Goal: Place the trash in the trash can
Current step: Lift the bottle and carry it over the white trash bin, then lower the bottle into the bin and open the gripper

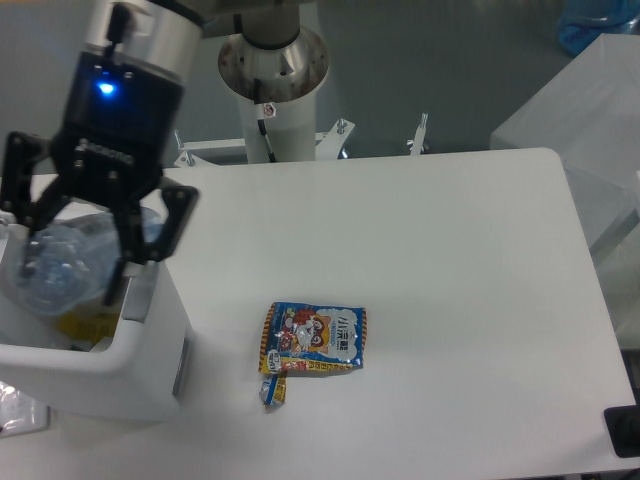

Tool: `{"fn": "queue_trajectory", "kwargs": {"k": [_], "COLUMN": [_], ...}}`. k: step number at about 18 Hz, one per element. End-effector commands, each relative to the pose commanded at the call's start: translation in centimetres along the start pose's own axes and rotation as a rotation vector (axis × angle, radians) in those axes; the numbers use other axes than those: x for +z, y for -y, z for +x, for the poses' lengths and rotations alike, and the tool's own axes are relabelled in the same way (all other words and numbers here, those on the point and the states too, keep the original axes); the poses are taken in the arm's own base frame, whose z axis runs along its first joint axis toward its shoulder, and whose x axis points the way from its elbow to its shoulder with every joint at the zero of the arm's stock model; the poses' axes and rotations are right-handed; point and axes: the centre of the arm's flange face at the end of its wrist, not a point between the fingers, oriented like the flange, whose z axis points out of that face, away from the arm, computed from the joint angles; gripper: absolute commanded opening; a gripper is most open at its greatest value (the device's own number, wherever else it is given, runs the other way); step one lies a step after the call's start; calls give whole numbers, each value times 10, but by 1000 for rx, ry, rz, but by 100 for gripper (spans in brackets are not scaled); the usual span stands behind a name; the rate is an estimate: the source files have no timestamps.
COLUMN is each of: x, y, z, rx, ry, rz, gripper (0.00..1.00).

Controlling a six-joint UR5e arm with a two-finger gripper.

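1. The tool was at the left side of the frame, right over the open top of the trash can.
2. Its two black fingers were pinching the clear bottle between them.
3. The bottle hung above the inside of the trash can and looked a bit blurry.
4. A blue light glowed on the dark body of the tool, near the upper left of the frame.
5. The trash can was white and boxy, and it sat at the lower left on the white bench.
6. Something yellow lay inside the trash can, partly hidden by the bottle.
7. The snack packet lay flat on the bench in the lower middle of the frame, apart from the trash can.
8. A small scrap lay just below the packet's lower left corner.
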Motion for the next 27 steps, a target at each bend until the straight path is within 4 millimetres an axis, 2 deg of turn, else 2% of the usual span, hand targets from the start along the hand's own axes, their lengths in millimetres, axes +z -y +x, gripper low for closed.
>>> {"fn": "queue_trajectory", "kwargs": {"k": [3,8,14,20,24,27], "x": [6,33,46,73,88,91], "y": [-1,-11,-17,-28,-49,-55], "z": [4,17,15,13,25,25], "rx": [-2,-19,-27,-33,-34,-37], "ry": [-12,-43,-50,-61,-80,-83], "rz": [-6,-42,-60,-95,-142,-153], "gripper": [70,70,70,70,71,73]}}
